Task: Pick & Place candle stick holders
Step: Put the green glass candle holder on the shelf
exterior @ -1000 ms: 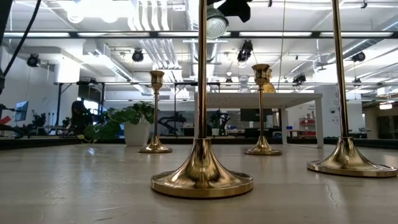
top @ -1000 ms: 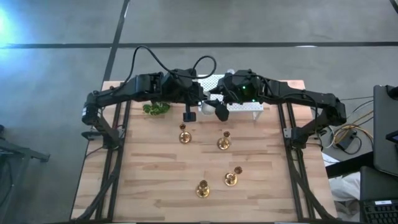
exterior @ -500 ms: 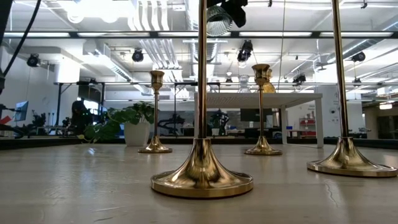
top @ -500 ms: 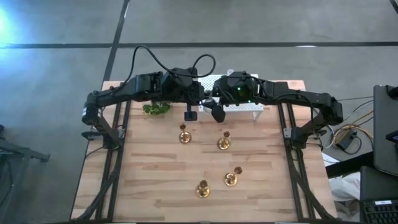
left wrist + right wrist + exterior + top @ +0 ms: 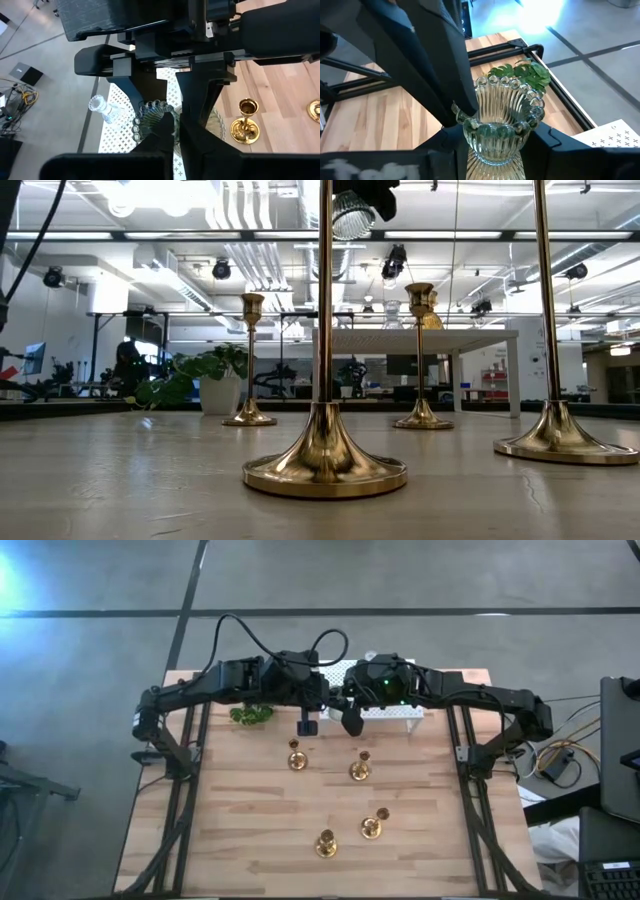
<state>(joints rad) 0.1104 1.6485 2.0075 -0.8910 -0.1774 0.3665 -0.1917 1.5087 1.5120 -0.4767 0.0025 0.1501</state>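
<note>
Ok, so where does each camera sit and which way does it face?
High: overhead, looking straight down on the table; left arm and right arm show.
Low: table-top height, level across the gold candlesticks; arms barely show.
Left wrist: down past the left gripper, toward the green glass holder.
Right wrist: past the right gripper toward that holder.
Both wrist views share it.

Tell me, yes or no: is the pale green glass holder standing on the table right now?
No: the right claw grips the glass holder up in the air.
</note>
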